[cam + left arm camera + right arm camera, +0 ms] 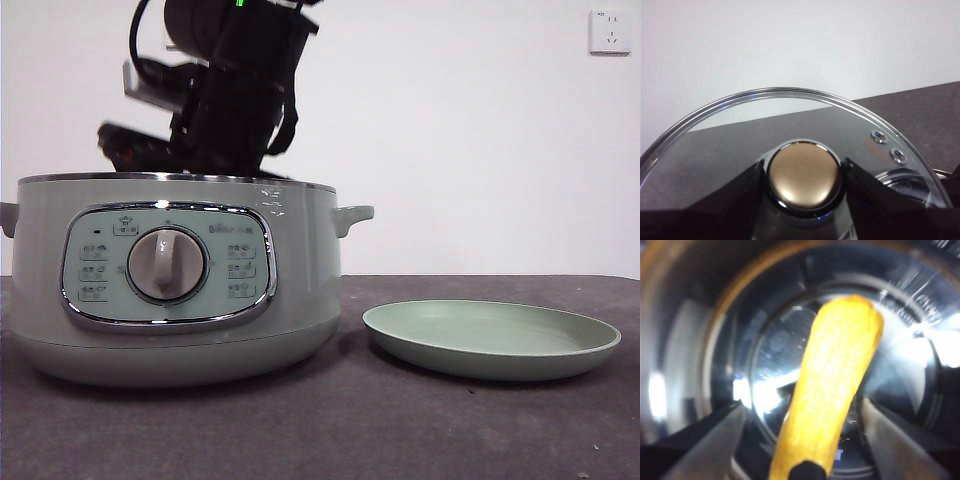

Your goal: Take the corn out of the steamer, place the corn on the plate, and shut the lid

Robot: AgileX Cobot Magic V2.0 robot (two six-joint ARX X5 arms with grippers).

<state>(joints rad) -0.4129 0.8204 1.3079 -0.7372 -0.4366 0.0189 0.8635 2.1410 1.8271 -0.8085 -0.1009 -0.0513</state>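
Dark tabletop; right gripper (802,440) inside steamer (170,330), jaws apart flanking corn (832,385), long axis between them; left jaws clamp lid (805,180) knob.

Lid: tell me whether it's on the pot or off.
Off. The left gripper holds the lid by its knob, table visible through the glass; the pot stands open.

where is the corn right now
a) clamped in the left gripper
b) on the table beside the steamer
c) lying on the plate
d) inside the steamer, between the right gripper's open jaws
d: the right wrist view shows the corn inside the steamer, between the right gripper's open jaws; the plate is bare.
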